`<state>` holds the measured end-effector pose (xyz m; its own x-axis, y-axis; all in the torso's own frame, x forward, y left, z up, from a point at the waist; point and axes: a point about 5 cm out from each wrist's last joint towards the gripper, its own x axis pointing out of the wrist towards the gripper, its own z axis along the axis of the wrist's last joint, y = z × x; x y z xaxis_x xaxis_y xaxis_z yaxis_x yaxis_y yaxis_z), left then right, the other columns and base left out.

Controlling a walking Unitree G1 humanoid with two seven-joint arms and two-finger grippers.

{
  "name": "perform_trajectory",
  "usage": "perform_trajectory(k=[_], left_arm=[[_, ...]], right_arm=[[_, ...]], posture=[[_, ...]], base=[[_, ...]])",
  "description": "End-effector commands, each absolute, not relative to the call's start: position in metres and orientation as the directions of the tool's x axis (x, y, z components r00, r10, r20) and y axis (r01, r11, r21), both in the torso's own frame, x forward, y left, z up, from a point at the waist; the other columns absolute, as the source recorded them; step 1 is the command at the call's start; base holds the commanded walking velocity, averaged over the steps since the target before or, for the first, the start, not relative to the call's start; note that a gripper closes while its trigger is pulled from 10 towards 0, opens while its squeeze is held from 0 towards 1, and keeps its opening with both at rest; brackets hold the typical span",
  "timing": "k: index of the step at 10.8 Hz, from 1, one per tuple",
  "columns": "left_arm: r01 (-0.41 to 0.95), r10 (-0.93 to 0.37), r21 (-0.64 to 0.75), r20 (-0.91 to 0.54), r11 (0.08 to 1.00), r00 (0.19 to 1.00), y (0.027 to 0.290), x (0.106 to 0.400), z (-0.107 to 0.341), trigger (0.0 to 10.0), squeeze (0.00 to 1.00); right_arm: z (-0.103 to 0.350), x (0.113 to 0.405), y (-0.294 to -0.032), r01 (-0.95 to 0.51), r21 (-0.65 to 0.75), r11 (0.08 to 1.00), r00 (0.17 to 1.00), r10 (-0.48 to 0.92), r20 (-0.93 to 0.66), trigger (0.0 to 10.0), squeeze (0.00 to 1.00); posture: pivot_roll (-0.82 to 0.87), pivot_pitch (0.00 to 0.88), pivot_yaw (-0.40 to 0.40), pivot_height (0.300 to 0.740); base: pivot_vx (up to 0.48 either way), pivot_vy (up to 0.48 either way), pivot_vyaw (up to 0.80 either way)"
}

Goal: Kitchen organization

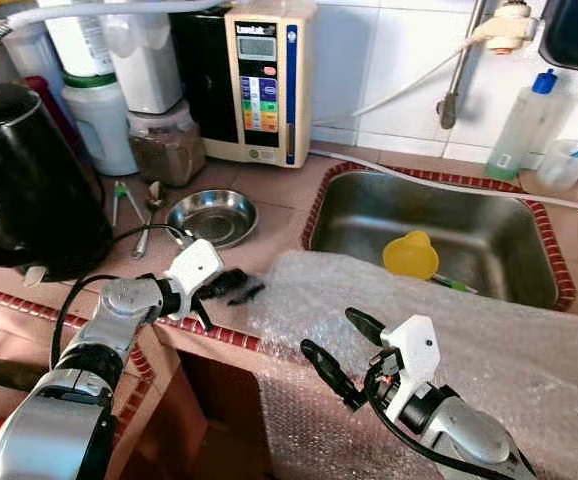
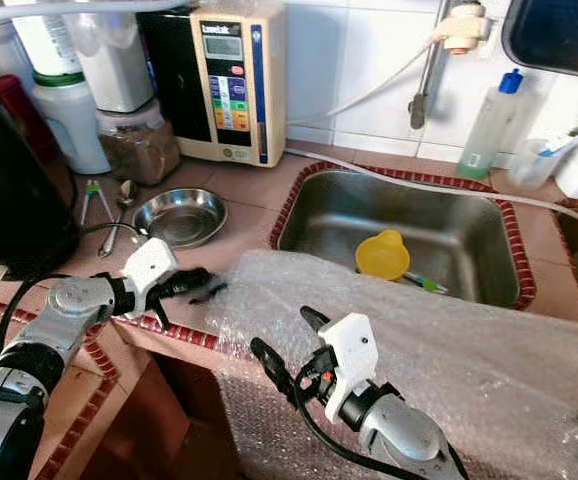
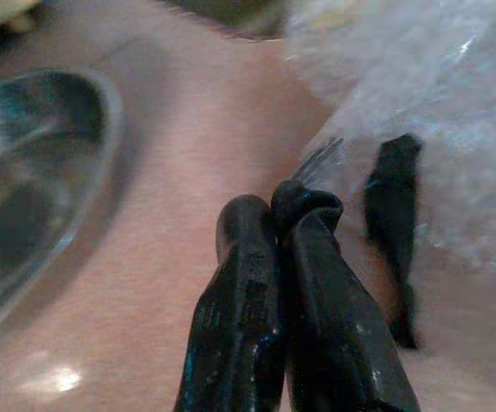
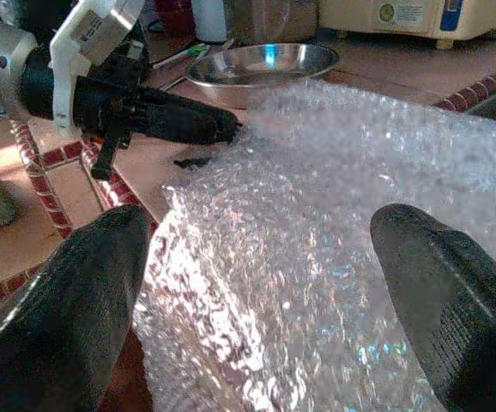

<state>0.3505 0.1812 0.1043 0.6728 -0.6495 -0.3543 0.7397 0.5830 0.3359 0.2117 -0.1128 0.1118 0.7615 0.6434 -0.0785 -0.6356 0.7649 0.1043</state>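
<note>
Bubble wrap (image 1: 449, 320), light and floppy, drapes lower right; closed left gripper (image 1: 237, 286) noses its corner, open right gripper (image 1: 341, 349) should pinch the hanging edge.

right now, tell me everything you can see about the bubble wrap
The bubble wrap is a clear, crinkled plastic sheet spread over the counter's front edge beside the sink, with part hanging down over the front. Light glints off its bubbles. The left pincer, fingers together, meets its left edge, whether gripping it I cannot tell. The open right pincer hovers over its front part.
</note>
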Motion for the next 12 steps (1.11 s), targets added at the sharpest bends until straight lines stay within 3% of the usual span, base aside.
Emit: perform_trajectory(k=[1, 2, 3, 7, 10, 11, 12], left_arm=[[0.666, -0.584, 0.401, -0.321, 0.629, 0.745, 0.197, 0.353, 0.112, 0.0, 0.00], [0.573, -0.529, 0.468, -0.236, 0.673, 0.815, 0.204, 0.356, 0.121, 0.0, 0.00], [0.538, -0.516, 0.481, -0.192, 0.692, 0.835, 0.205, 0.356, 0.124, 0.0, 0.00], [0.550, -0.549, 0.443, -0.144, 0.708, 0.823, 0.197, 0.354, 0.121, 0.0, 0.00], [0.548, -0.580, 0.257, 0.065, 0.796, 0.812, 0.184, 0.368, 0.155, 0.0, 0.00], [0.576, -0.592, 0.144, 0.124, 0.805, 0.796, 0.179, 0.374, 0.168, 0.0, 0.00], [0.659, -0.649, -0.005, 0.163, 0.752, 0.743, 0.169, 0.378, 0.177, 0.0, 0.00]], right_arm=[[0.113, 0.214, -0.115, -0.624, 0.088, 0.776, 0.773, 0.630, -0.074, 10.0, 0.00], [0.113, 0.215, -0.116, -0.619, 0.086, 0.781, 0.778, 0.624, -0.072, 10.0, 0.00], [0.113, 0.215, -0.116, -0.617, 0.085, 0.782, 0.780, 0.622, -0.071, 10.0, 0.00], [0.112, 0.218, -0.118, -0.611, 0.077, 0.787, 0.785, 0.616, -0.069, 10.0, 0.00], [0.113, 0.222, -0.121, -0.586, 0.061, 0.808, 0.806, 0.589, -0.063, 10.0, 0.00], [0.115, 0.226, -0.123, -0.571, 0.046, 0.820, 0.818, 0.572, -0.051, 10.0, 0.00], [0.120, 0.232, -0.126, -0.545, 0.023, 0.838, 0.837, 0.546, -0.031, 10.0, 0.00]], posture=[[-0.03, 0.000, 0.059, 0.740], [-0.03, 0.000, 0.059, 0.740], [-0.02, 0.000, 0.058, 0.740], [-0.02, 0.000, 0.055, 0.740], [-0.01, 0.000, 0.046, 0.740], [-0.01, 0.000, 0.043, 0.740], [-0.01, 0.000, 0.042, 0.740]], base=[[0.000, 0.000, 0.00], [0.000, 0.000, 0.00], [0.000, 0.000, 0.00], [0.000, 0.000, 0.00], [0.000, 0.000, 0.00], [0.000, 0.000, 0.00], [0.000, 0.000, 0.00]])
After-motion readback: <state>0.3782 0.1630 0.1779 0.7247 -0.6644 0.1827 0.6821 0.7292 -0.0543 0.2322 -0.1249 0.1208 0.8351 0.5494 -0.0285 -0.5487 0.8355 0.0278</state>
